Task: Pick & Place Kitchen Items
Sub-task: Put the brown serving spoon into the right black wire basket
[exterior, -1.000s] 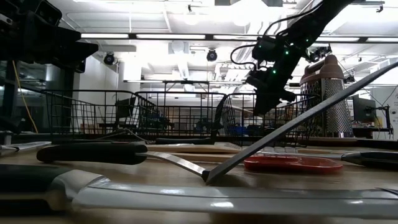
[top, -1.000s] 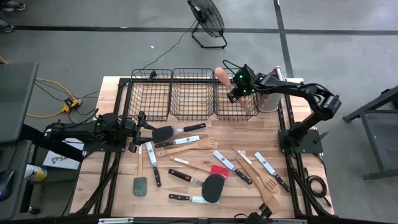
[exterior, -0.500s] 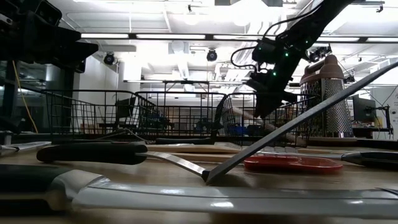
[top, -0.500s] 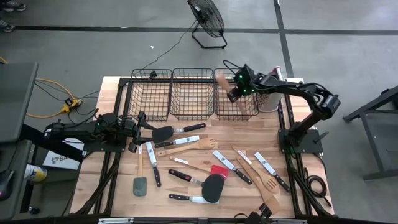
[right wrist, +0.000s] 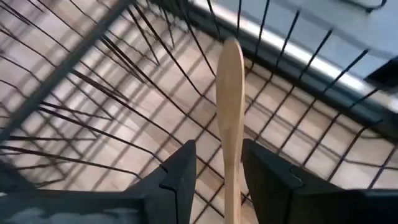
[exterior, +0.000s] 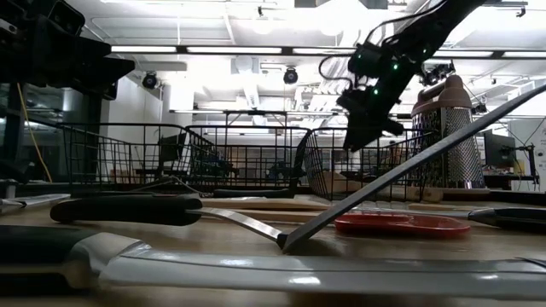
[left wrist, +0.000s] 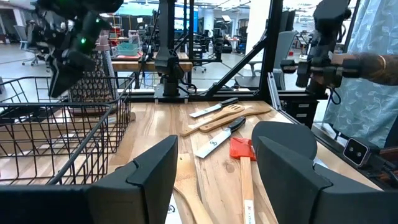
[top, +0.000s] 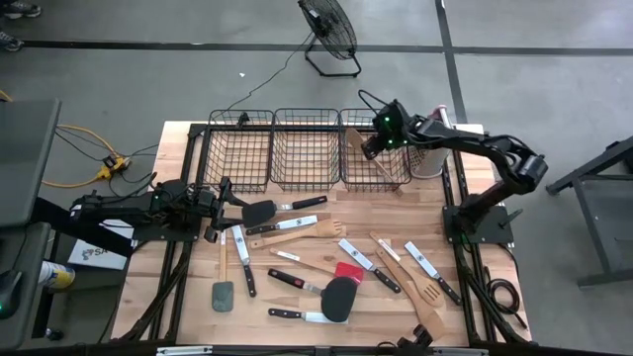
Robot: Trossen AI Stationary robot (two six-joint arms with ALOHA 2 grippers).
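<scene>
A pale wooden spoon (top: 362, 150) lies slantwise on the floor of the right-hand wire basket (top: 348, 182). Its head is toward the far side, and its handle (right wrist: 229, 93) runs toward the near right corner. My right gripper (top: 374, 144) hovers open just above it, with a finger on either side of the handle in the right wrist view (right wrist: 217, 148), and holds nothing. It also shows in the low view (exterior: 365, 136). My left gripper (top: 222, 208) waits open and empty at the table's left, well above the wood (left wrist: 214, 149). Knives, wooden utensils and spatulas lie scattered on the table.
Three black wire baskets (top: 306, 148) stand in a row along the far edge. The upright box grater (top: 427, 150) is right of them. A black spatula (top: 259, 211), a red spatula (top: 347, 271) and several knives (top: 370, 262) cover the table's middle and near right. A fan (top: 329, 30) stands on the floor beyond.
My right gripper has let go of the wooden spoon over the right basket. The spoon was held tilted with its head up past the basket's far rim. It has fallen and now lies flat inside the basket.
</scene>
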